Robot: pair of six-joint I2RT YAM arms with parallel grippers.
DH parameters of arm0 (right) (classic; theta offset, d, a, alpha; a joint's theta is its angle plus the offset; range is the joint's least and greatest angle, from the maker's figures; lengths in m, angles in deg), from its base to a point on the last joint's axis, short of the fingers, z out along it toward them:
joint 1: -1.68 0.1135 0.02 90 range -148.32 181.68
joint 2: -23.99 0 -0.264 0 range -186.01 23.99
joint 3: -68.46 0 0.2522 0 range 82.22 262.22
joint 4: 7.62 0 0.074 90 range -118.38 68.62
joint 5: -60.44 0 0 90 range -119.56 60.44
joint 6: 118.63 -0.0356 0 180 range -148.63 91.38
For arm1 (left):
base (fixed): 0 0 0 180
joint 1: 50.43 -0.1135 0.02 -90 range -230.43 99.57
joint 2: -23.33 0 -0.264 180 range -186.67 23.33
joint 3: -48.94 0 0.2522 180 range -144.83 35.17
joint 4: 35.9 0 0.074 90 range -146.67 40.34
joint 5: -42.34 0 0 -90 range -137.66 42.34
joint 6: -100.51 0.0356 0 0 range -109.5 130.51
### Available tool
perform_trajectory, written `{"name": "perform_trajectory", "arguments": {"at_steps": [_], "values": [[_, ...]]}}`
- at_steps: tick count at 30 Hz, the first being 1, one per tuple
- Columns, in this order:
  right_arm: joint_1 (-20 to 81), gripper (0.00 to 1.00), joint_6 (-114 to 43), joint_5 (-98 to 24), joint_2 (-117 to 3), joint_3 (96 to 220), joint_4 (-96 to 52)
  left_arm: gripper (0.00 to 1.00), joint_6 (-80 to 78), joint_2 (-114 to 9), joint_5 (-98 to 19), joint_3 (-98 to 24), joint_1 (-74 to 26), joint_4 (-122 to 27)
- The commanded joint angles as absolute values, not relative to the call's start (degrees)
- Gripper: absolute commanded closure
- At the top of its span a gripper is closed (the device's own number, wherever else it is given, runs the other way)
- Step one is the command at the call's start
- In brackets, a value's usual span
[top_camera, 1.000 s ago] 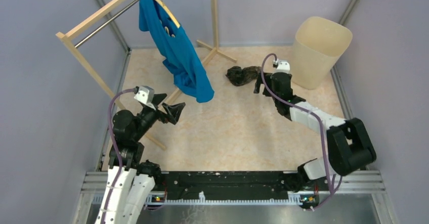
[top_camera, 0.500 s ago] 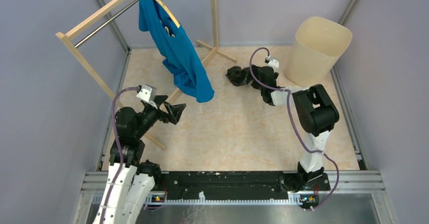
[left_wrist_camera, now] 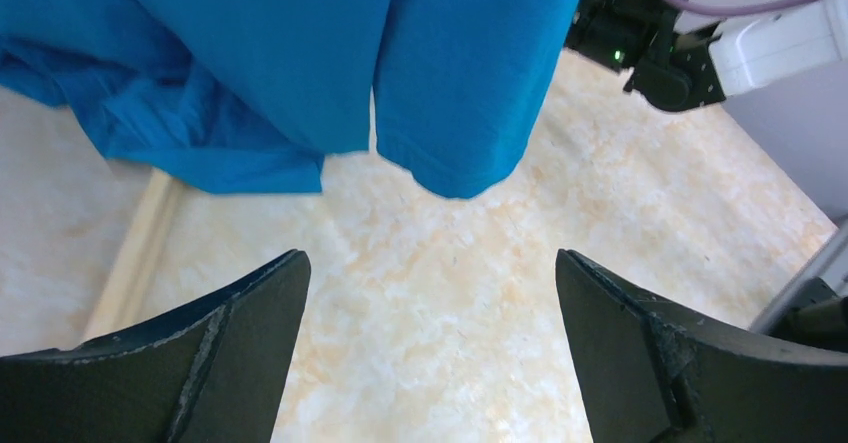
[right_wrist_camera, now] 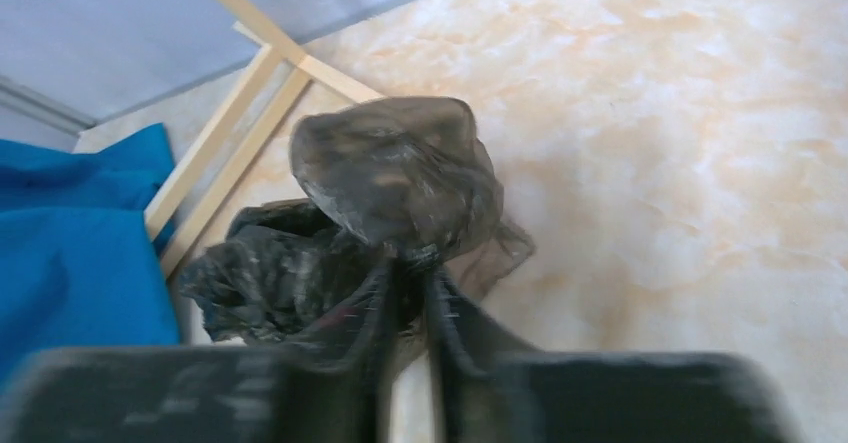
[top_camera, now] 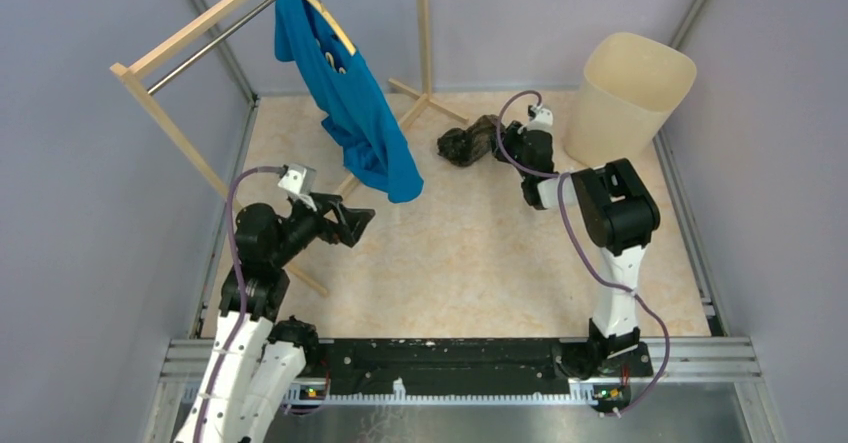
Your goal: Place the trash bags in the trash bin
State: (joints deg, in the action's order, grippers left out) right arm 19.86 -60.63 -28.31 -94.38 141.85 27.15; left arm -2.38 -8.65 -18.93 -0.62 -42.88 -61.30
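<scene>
The trash bag [top_camera: 462, 146] is a crumpled, glossy dark brown-black bundle on the floor, left of the cream-beige trash bin [top_camera: 631, 101]. My right gripper [top_camera: 496, 141] has its fingers pinched on the bag's right end. In the right wrist view the bag [right_wrist_camera: 385, 188] bulges above my right gripper [right_wrist_camera: 408, 275], whose jaws stand nearly together on a fold of plastic. My left gripper [top_camera: 358, 223] hangs open below the blue shirt, far from the bag. Bare floor shows between the wide-apart fingers [left_wrist_camera: 250, 338] of my left gripper [left_wrist_camera: 432, 308].
A blue shirt [top_camera: 350, 103] hangs from a wooden clothes rack [top_camera: 200, 38] at the back left, its foot [top_camera: 428, 103] just behind the bag. Grey walls close in the marbled floor [top_camera: 470, 253]. The bin stands in the back right corner.
My right gripper reached left to the bag and closed on its right end; the bag shifted slightly left and back. My left gripper drifted a little to the right, staying open.
</scene>
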Motion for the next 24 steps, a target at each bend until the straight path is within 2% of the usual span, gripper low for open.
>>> {"name": "perform_trajectory", "arguments": {"at_steps": [1, 2, 6, 12, 17, 19, 24], "values": [[19.46, 0.96, -58.75, -34.56, -92.14, 139.43, 33.57, 0.01, -7.06, -10.99, -16.9, -3.82, -42.69, -66.47], [19.48, 1.0, -58.63, -35.14, -90.56, 137.83, 33.98, 0.01, -8.31, -10.98, -15.68, -4.14, -42.71, -66.96], [20.13, 1.0, -58.28, -37.19, -82.02, 129.29, 31.28, 0.01, -16.39, -9.43, -9.67, -1.85, -42.69, -64.8], [23.29, 1.0, -56.92, -42.94, -63.84, 117.32, 13.87, 0.01, -27.88, -7.11, -2.01, 5.69, -42.69, -56.93], [24.7, 1.0, -56.41, -56.0, -48.35, 110.92, 0.43, 0.01, -33.65, -8.04, 0.51, 9.68, -40.09, -50.77], [24.79, 1.0, -55.77, -57.8, -43.29, 109.51, -5.89, 0.01, -35.25, -9.46, -2.47, 10.75, -34.99, -48.0], [24.88, 1.0, -55.8, -55.97, -30.69, 109.34, -24.37, 0.02, -36.34, -16.53, -19.48, 10.3, -12.46, -44.74]]}}
